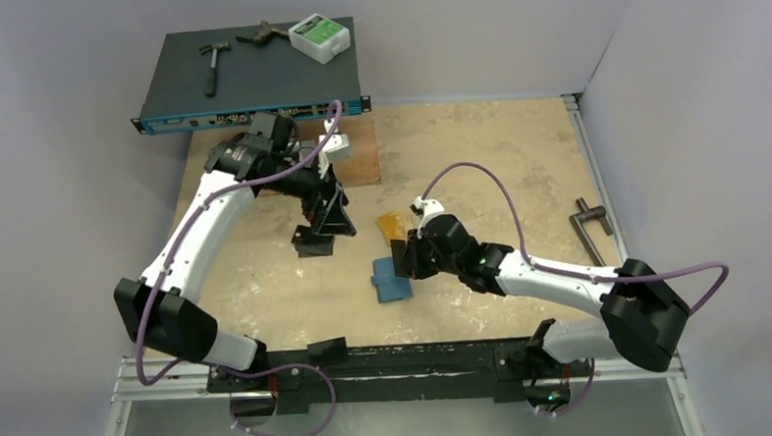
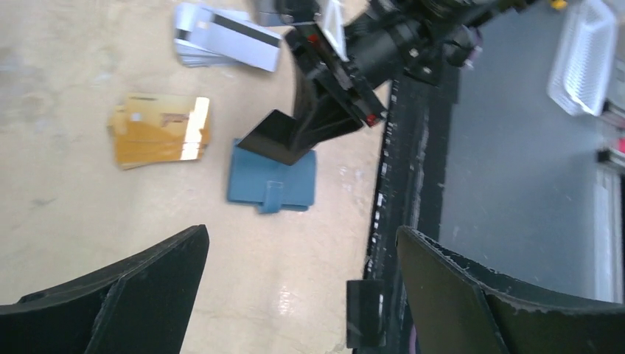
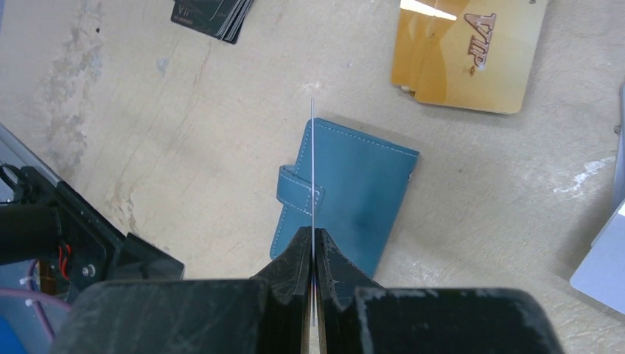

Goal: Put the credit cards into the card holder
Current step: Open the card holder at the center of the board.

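Tan surface (image 3: 184, 147): your right end effector (image 3: 313, 254) pinches a credit card (image 3: 312, 147) edge-on over the closed card holder (image 3: 357, 192); pressing could bend it, while your left end effector (image 2: 301, 240) gapes empty.

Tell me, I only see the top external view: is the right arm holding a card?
Observer: Yes. In the right wrist view the right fingers are shut on a thin card, seen edge-on.
Operator: Is the card holder open?
Observer: No. The card holder lies folded shut beneath that card, strap across its edge.
Operator: And the left arm?
Observer: The left fingers stand wide open, nothing between them.
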Motion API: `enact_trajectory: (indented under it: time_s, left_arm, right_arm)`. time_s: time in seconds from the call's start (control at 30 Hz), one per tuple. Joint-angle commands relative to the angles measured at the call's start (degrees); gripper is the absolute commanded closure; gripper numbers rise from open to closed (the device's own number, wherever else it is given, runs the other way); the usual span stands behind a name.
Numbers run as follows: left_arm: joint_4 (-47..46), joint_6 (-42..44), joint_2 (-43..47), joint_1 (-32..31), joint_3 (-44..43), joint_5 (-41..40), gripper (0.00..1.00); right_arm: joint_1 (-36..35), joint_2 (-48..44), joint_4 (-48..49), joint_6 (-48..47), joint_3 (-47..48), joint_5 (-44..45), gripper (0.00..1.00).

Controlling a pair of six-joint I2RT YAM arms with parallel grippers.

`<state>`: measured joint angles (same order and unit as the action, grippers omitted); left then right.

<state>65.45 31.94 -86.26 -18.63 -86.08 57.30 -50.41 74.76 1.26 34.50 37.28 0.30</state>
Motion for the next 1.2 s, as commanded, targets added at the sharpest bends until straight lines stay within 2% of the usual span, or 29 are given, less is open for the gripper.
enact_trajectory:
  time_s: [0.0, 0.17, 0.2, 0.3, 0.43, 0.47, 0.53, 0.57, 0.67, 0.73, 0.83, 0.93, 1.07, 1.17]
  left_arm:
    - [-12.07, -17.31, 1.30, -0.07, 1.85, -14.29, 0.00]
    - [-26.45, -20.00, 6.39, -4.03, 21.07, -24.07, 0.00]
    - [-27.90, -19.69, 6.02, -5.85, 23.22, -27.78, 0.00]
    - [-31.62, -20.95, 2.45, -9.92, 26.82, -32.33, 0.00]
    - [-35.50, -22.67, -2.41, -13.03, 28.50, -33.53, 0.00]
    - [-33.57, -22.36, -3.63, -13.86, 27.23, -33.50, 0.00]
    - [-34.43, -22.89, -4.05, -14.97, 26.99, -32.96, 0.04]
    - [-35.48, -23.11, -3.69, -15.27, 27.42, -32.78, 0.08]
    - [-36.85, -25.50, -3.86, -16.34, 28.07, -33.50, 0.27]
    - [-38.65, -27.97, -3.98, -16.48, 29.48, -32.81, 0.36]
    - [-40.29, -34.22, -4.69, -16.68, 29.82, -30.67, 0.40]
    - [-41.00, -39.11, -7.82, -17.35, 29.51, -29.45, 0.39]
    - [-41.57, -42.64, -11.57, -17.10, 30.31, -29.58, 0.43]
    - [-43.29, -44.42, -11.40, -16.54, 32.40, -27.98, 0.42]
  right_arm:
    - [0.15, -2.19, -1.16, 3.51, 1.61, 4.62, 1.00]
    - [0.17, -2.87, -3.00, 6.70, -0.42, 8.49, 1.00]
    - [0.15, -2.80, -2.74, 7.24, -0.88, 8.76, 1.00]
    - [0.14, -2.14, -2.16, 8.08, -1.43, 9.65, 1.00]
    - [0.20, -0.73, -1.58, 8.39, -1.27, 10.26, 1.00]
    - [0.15, -0.34, -1.56, 8.50, -1.25, 10.25, 1.00]
    - [0.18, 0.43, -1.56, 8.84, -1.51, 10.12, 1.00]
    - [0.22, 0.73, -0.33, 8.97, -1.63, 9.95, 1.00]
    - [0.14, 1.88, 0.17, 9.40, -2.02, 9.41, 1.00]
    - [0.14, 2.49, 0.68, 9.55, -2.39, 8.91, 1.00]
    - [0.14, 3.45, 0.95, 9.81, -2.68, 8.67, 1.00]
    - [0.14, 3.98, 0.60, 9.60, -2.73, 8.85, 1.00]
    - [0.08, 4.27, 0.12, 9.36, -2.82, 9.17, 1.00]
    - [0.06, 4.51, -0.80, 9.27, -2.91, 9.92, 1.00]
